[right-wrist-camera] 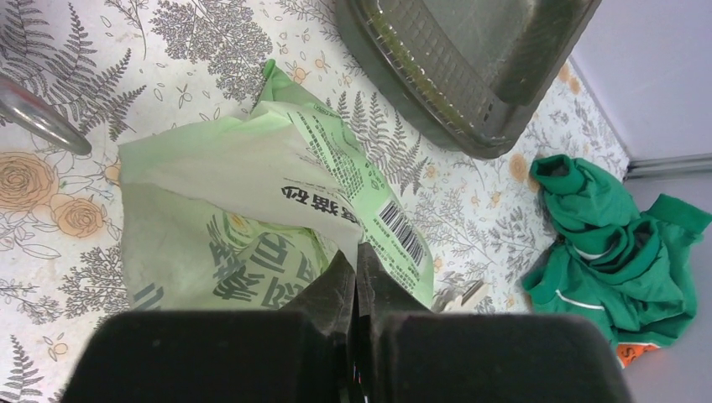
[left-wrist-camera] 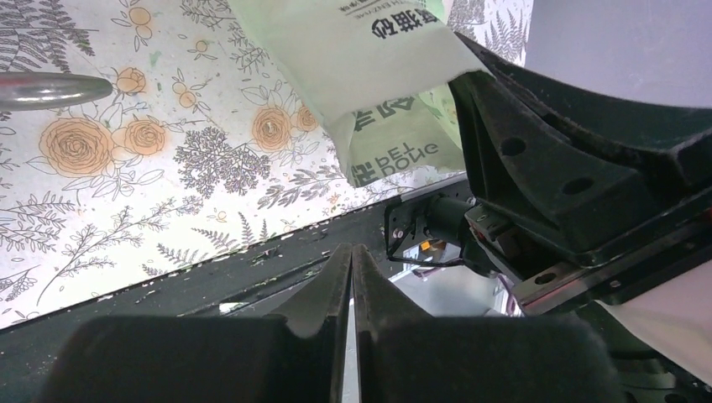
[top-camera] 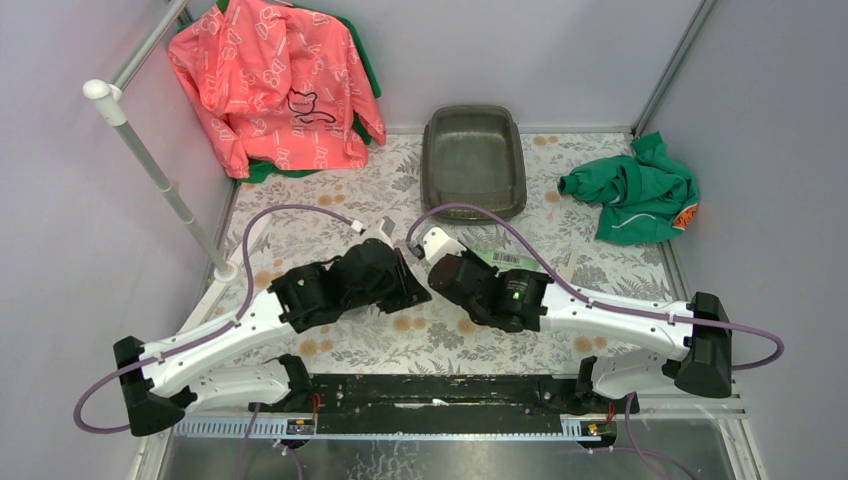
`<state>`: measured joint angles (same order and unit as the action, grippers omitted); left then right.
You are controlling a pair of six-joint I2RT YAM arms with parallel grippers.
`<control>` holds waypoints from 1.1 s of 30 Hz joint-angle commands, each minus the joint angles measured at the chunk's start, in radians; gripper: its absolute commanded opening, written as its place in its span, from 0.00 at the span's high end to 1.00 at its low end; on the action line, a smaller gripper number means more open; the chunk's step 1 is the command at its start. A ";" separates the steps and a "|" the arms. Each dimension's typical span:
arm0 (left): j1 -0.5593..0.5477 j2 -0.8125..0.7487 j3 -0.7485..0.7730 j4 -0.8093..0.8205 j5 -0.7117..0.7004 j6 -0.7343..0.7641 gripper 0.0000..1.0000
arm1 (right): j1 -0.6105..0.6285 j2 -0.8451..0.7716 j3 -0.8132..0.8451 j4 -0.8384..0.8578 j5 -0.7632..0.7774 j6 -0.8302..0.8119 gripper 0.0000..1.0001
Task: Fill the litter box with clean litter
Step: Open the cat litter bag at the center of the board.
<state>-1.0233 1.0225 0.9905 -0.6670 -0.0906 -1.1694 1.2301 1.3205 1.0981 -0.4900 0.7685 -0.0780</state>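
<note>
Litter box (top-camera: 474, 160) near printed bag (right-wrist-camera: 252, 201)

Top cam: high over the near edge of the bench (top-camera: 450, 335), tilted down and forward, far enough to take in the whole bench. Left wrist cam: behind left gripper (left-wrist-camera: 352, 252), well above the bench, faces across at right arm (left-wrist-camera: 571, 168), bag (left-wrist-camera: 369, 50) just ahead of the gripper. Right wrist cam: behind right gripper (right-wrist-camera: 356, 252), at about the same height, faces down and forward; bag under the gripper, litter box (right-wrist-camera: 470, 59) beyond, green cloth (right-wrist-camera: 613, 243) off to the right. Both wrist cams share the bag. Top and right wrist share litter box and green cloth.
</note>
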 commanded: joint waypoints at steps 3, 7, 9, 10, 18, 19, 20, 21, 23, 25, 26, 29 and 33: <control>-0.080 0.071 0.063 0.029 -0.111 -0.029 0.83 | 0.020 -0.015 -0.006 -0.048 0.035 0.173 1.00; -0.156 0.126 0.098 0.027 -0.175 -0.056 0.76 | 0.055 -0.007 -0.016 -0.061 0.007 0.261 1.00; -0.191 0.140 0.108 0.027 -0.206 -0.080 0.74 | 0.078 -0.002 -0.029 -0.059 -0.014 0.306 1.00; -0.213 0.147 0.109 0.027 -0.224 -0.091 0.71 | 0.091 0.002 -0.036 -0.056 -0.012 0.333 1.00; -0.272 0.156 0.065 0.010 -0.410 -0.225 0.65 | 0.152 0.012 -0.042 -0.085 0.022 0.543 1.00; -0.274 0.151 0.058 0.026 -0.428 -0.234 0.65 | 0.156 0.001 -0.047 -0.086 0.030 0.565 1.00; -0.276 0.148 0.051 0.034 -0.444 -0.249 0.64 | 0.158 -0.011 -0.052 -0.092 0.044 0.594 1.00; -0.276 0.147 0.046 0.038 -0.460 -0.264 0.61 | 0.159 -0.027 -0.060 -0.091 0.049 0.624 1.00; -0.276 0.152 0.034 0.044 -0.483 -0.294 0.58 | 0.161 -0.065 -0.080 -0.081 0.062 0.670 1.00; -0.276 0.160 0.017 0.053 -0.492 -0.315 0.57 | 0.161 -0.105 -0.109 -0.049 0.064 0.688 1.00; -0.277 0.164 0.008 0.056 -0.492 -0.326 0.57 | 0.161 -0.124 -0.125 -0.026 0.068 0.694 1.00; -0.278 0.172 -0.023 0.057 -0.493 -0.362 0.57 | 0.161 -0.154 -0.148 0.006 0.075 0.705 1.00; -0.278 0.155 -0.082 0.074 -0.495 -0.406 0.58 | 0.161 -0.154 -0.154 0.029 0.076 0.714 1.00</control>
<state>-1.2980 1.1858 0.9695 -0.6147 -0.5159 -1.5036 1.3785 1.1904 0.9386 -0.5316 0.7959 0.5747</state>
